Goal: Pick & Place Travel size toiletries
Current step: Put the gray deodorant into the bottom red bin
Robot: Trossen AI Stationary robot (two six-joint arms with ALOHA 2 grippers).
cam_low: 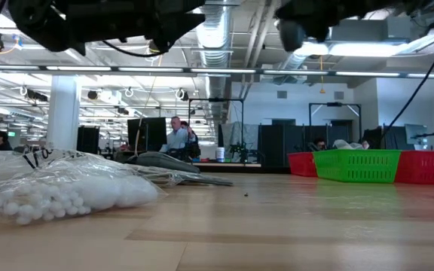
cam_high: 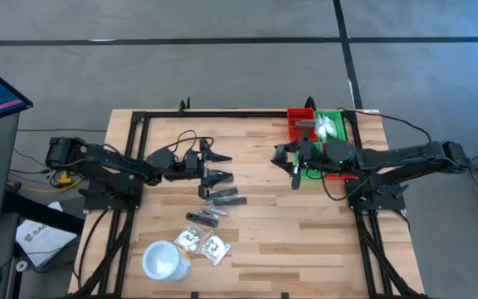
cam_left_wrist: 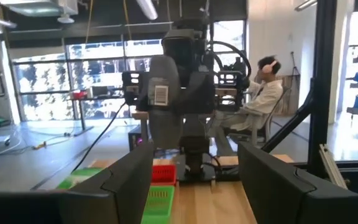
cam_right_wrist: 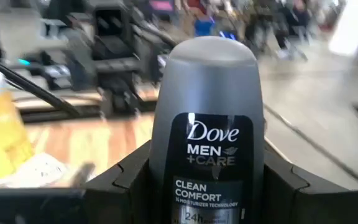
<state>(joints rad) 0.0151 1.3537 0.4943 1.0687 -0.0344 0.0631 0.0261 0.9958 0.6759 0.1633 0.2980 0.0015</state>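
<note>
My right gripper (cam_right_wrist: 207,165) is shut on a grey Dove Men+Care bottle (cam_right_wrist: 209,124). It hovers over the table just left of the red bin (cam_high: 297,124) and the green bin (cam_high: 334,137). My left gripper (cam_left_wrist: 197,163) stands open with nothing between its fingers, above the table's left half (cam_high: 219,159). Below and near it lie other travel size toiletries: dark grey tubes (cam_high: 216,176), (cam_high: 227,199), (cam_high: 202,218) and clear sachets with white contents (cam_high: 191,239), (cam_high: 216,247), all flat on the wood. My right gripper pinches the Dove bottle by its two sides (cam_right_wrist: 161,186), one finger on each side of the lower body. The rounded cap end (cam_right_wrist: 210,62) points up, across the fingers. The bottle is lifted clear of the table.
A white round cup (cam_high: 166,259) stands near the front left. The green bin holds white items (cam_high: 330,126). A sachet of white beads (cam_low: 59,192) fills the low view's left. People sit at desks beyond the table (cam_left_wrist: 263,93).
</note>
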